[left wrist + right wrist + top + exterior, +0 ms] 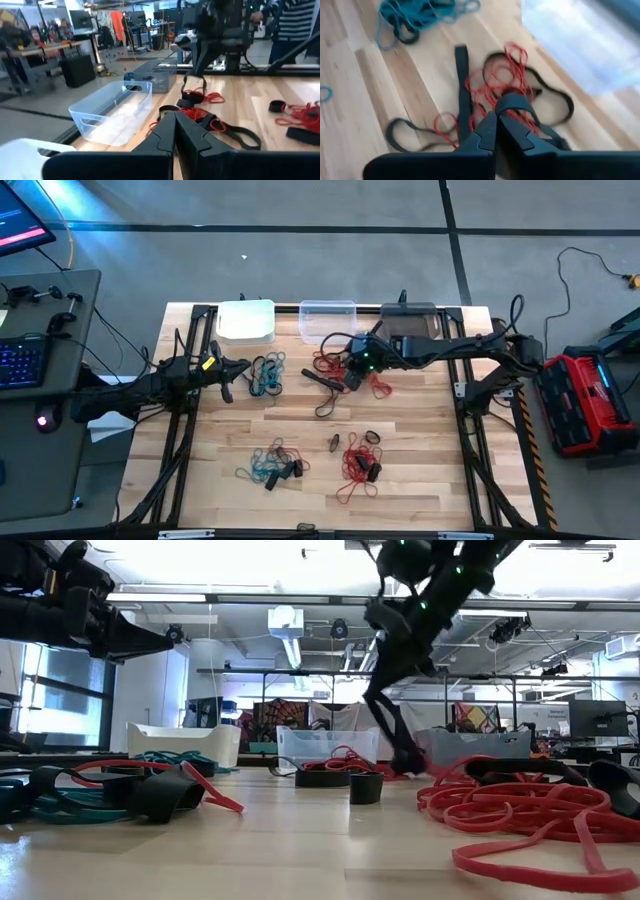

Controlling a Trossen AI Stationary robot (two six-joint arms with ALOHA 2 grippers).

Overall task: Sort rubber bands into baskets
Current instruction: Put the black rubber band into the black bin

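My right gripper hangs over the red and black rubber bands in front of the clear basket, shut on a black band. The white basket and the dark grey basket stand on either side of the clear one along the far edge. My left gripper is shut, level, at the table's left beside a teal bunch, touching nothing. More teal bands and red bands lie nearer the front. My right gripper pinches a black band between its two fingertips, and a small loop of it stands out past them. The fingers slant down from the table's right side. The band hangs below the gripper, and its lower end reaches the red bands on the table.
A long black band trails toward the table's middle from the far pile. The arms' black frame rails run along both sides of the table. Bare wood shows in the middle between the far and near bunches. A person stands beyond the table in the left wrist view.
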